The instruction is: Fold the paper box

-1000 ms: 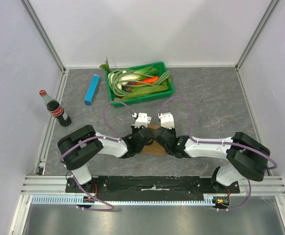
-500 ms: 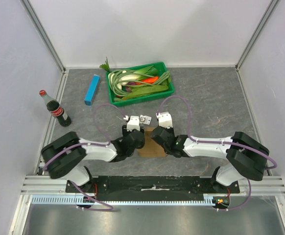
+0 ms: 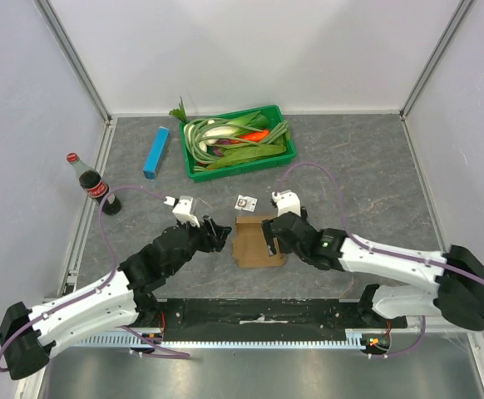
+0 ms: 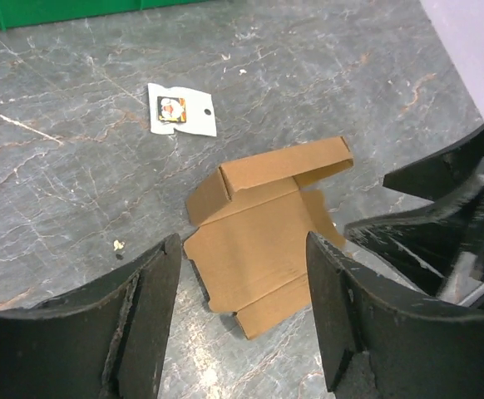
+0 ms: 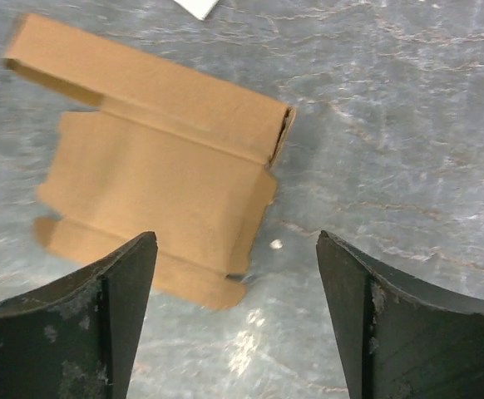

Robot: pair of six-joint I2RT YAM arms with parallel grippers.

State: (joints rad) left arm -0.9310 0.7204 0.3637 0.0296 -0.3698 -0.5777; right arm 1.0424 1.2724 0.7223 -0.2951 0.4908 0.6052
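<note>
1. Both arms have backed off the paper box [image 3: 254, 243]. A second ago they were bunched over it, hiding most of it.
2. The box now lies uncovered on the worktop [image 3: 358, 174], between the two end effectors. Its far flap stands raised along a crease and the rest lies flat.
3. The left end effector [image 3: 217, 234] is released, jaws wide and empty, just beside the box's left edge.
4. The right end effector [image 3: 270, 238] is also spread and grasps nothing, at the box's right edge.
5. I'd guess they let go to pick a fresh flap, as the fold looks only partly done.
6. Count: one box, two end effectors, one white card [image 3: 244, 202], one green tray [image 3: 194, 171], one blue box [image 3: 155, 153], one cola bottle [image 3: 97, 186].
</note>
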